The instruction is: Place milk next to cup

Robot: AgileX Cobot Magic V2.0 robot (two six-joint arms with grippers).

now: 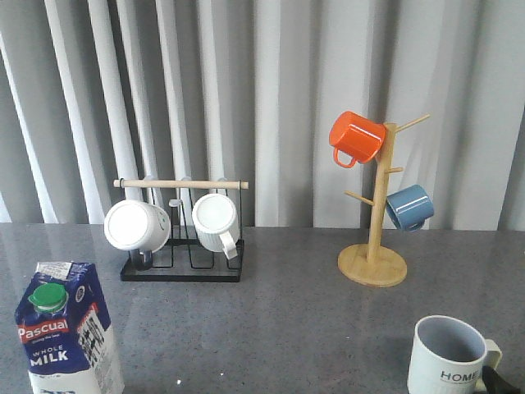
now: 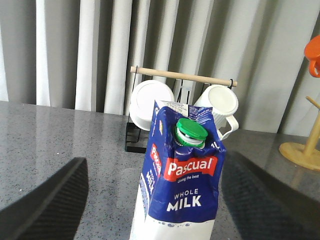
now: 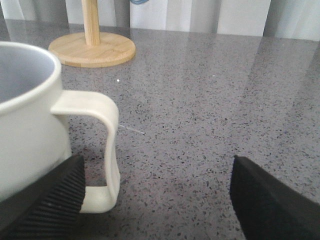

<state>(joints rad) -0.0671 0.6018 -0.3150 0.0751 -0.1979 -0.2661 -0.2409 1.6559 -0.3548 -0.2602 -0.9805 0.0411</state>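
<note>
A tall blue-and-white gable-top milk carton (image 1: 67, 332) with a round green cap (image 1: 47, 298), a red "Pascual" band and "WHOLE MILK" lettering stands upright at the front left corner of the grey speckled table (image 1: 287, 320). A cream-white mug (image 1: 449, 355) with a grey inside, a thick handle and black "HOME" lettering stands upright at the front right corner, well apart from the carton.

In the left wrist view, the left gripper (image 2: 155, 200) is spread wide, its 2 dark ribbed fingers (image 2: 47, 202) standing either side of the carton (image 2: 182, 192) with a gap on each side, touching nothing. In the right wrist view, the right gripper (image 3: 157, 200) is also wide open, its dark fingers (image 3: 42, 202) low over the table; the mug (image 3: 27, 130) is just beside one finger, its handle (image 3: 102, 150) pointing into the gap between the 2.

Toward the back left of the table, a black wire rack (image 1: 182, 258) with a wooden rod across its top carries 2 plain white mugs (image 1: 137, 225) lying on their sides. Toward the back right, a wooden mug tree (image 1: 376, 246) on a round base holds an orange mug (image 1: 356, 138) high up and a blue mug (image 1: 408, 207) lower down. Pale grey curtains (image 1: 287, 98) hang behind the table.
</note>
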